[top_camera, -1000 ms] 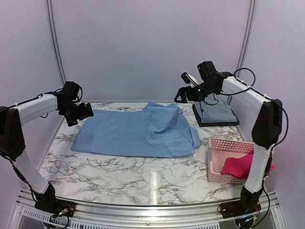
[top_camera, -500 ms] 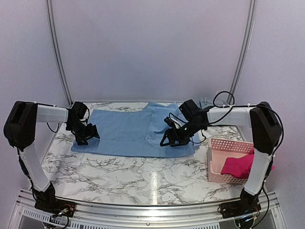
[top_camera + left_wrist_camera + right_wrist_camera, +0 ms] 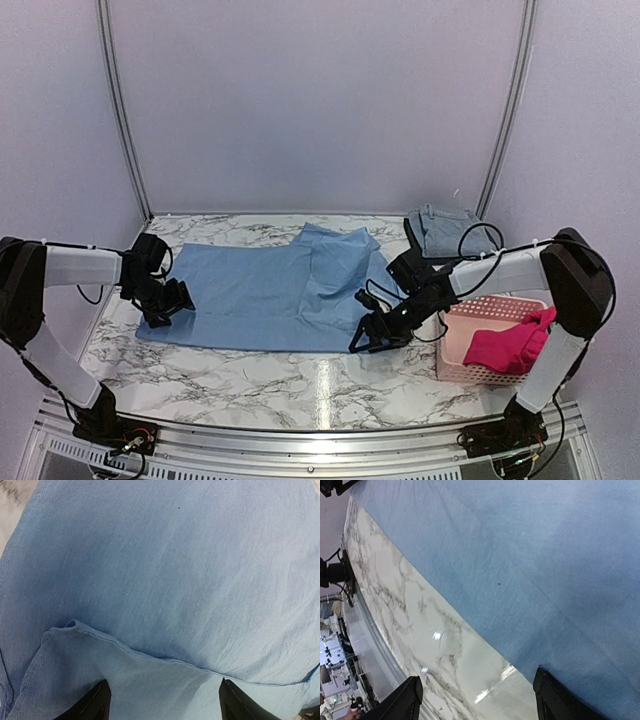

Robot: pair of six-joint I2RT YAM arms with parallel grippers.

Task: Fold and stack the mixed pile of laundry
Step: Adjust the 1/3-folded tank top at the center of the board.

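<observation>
The light blue shirt (image 3: 262, 290) lies spread flat across the middle of the marble table (image 3: 250, 385), with a folded-over part at its right. My left gripper (image 3: 166, 304) is low at the shirt's left edge, open. In the left wrist view its fingers (image 3: 96, 705) stand wide over the blue cloth (image 3: 165, 570) and a turned-over hem. My right gripper (image 3: 374, 336) is down at the shirt's near right corner, open. Its fingertips (image 3: 564, 700) straddle the hem, with marble on one side and cloth (image 3: 545, 565) on the other. The magenta-red garment (image 3: 508, 345) sits in the pink basket (image 3: 452, 350).
The pink lattice basket stands at the right near edge, with the right arm's base just in front of it. A folded grey-blue cloth (image 3: 444, 229) lies at the back right corner. White walls and metal posts close the table on three sides.
Both arms have come down from the back of the table to the shirt, the left to its left edge, the right to its near right corner. The shirt sits slightly nearer the front.
</observation>
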